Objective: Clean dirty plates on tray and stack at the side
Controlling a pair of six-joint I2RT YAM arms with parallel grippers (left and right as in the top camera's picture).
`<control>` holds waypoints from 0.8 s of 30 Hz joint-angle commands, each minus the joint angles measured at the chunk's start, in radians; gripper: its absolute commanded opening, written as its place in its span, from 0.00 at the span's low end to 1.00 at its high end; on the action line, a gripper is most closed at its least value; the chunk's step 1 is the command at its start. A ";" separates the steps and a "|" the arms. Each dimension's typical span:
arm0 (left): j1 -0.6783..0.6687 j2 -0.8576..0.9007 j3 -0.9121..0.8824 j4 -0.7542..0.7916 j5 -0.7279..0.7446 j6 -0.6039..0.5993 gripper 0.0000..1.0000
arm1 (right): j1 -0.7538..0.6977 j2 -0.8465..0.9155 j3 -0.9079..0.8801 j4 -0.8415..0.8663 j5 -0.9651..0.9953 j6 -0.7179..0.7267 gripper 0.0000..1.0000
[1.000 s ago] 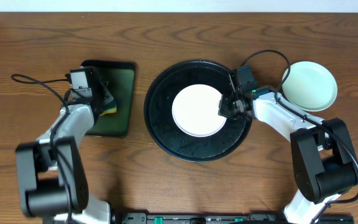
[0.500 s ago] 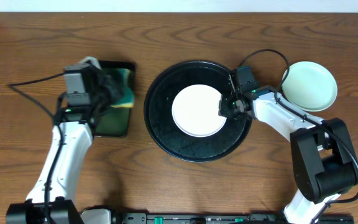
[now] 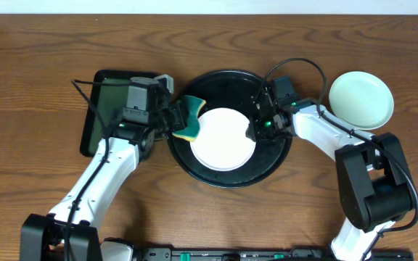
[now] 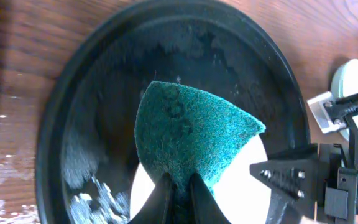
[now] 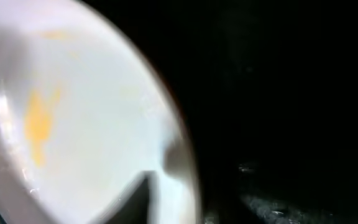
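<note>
Over the tray's [image 3: 227,176] left side, the left gripper [image 3: 174,122] clamps a sponge [image 3: 191,119] above the white plate [image 3: 223,141]. The right gripper [image 3: 255,130] is at the tray's right, its grip impossible to tell.

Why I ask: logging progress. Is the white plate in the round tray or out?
In. The white plate lies on the black tray, inside its rim; a sponge overlaps the plate's edge.

left arm reaches inward, left hand [image 3: 175,122] pinched tight on sponge [image 3: 191,120]; right arm elbow-bent, right hand [image 3: 257,129] low, jaw gap unreadable
</note>
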 commanded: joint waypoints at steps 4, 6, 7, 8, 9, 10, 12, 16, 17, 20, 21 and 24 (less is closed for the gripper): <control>-0.031 -0.001 0.009 0.009 -0.036 0.015 0.07 | -0.007 0.028 0.007 -0.056 0.001 0.142 0.48; -0.033 -0.001 0.009 0.010 -0.038 0.015 0.07 | -0.003 0.028 0.007 -0.085 0.001 0.175 0.47; -0.033 -0.001 0.009 0.010 -0.038 0.015 0.07 | 0.000 0.028 0.007 -0.102 0.002 0.190 0.46; -0.033 -0.001 0.009 0.010 -0.037 0.015 0.07 | 0.002 0.028 0.007 -0.121 0.002 0.200 0.44; -0.033 -0.001 0.009 0.010 -0.037 0.016 0.07 | 0.005 0.028 0.007 -0.135 0.002 0.204 0.44; -0.033 -0.001 0.009 0.010 -0.038 0.015 0.07 | 0.008 0.028 0.007 -0.147 0.002 0.208 0.43; -0.033 -0.001 0.009 0.010 -0.038 0.015 0.07 | 0.018 0.029 0.003 -0.170 0.021 0.231 0.38; -0.033 -0.001 0.009 0.010 -0.038 0.015 0.08 | 0.058 0.030 -0.020 -0.169 0.113 0.299 0.28; -0.033 -0.001 0.009 0.010 -0.038 0.015 0.07 | 0.067 0.031 -0.021 -0.169 0.135 0.312 0.23; -0.033 -0.001 0.009 0.010 -0.037 0.015 0.07 | 0.077 0.030 -0.019 -0.147 0.150 0.315 0.05; -0.033 -0.001 0.009 0.009 -0.037 0.015 0.08 | 0.076 0.030 -0.019 -0.145 0.150 0.315 0.01; -0.034 -0.001 0.009 0.002 -0.037 -0.003 0.07 | 0.062 0.030 -0.019 -0.143 0.150 0.312 0.02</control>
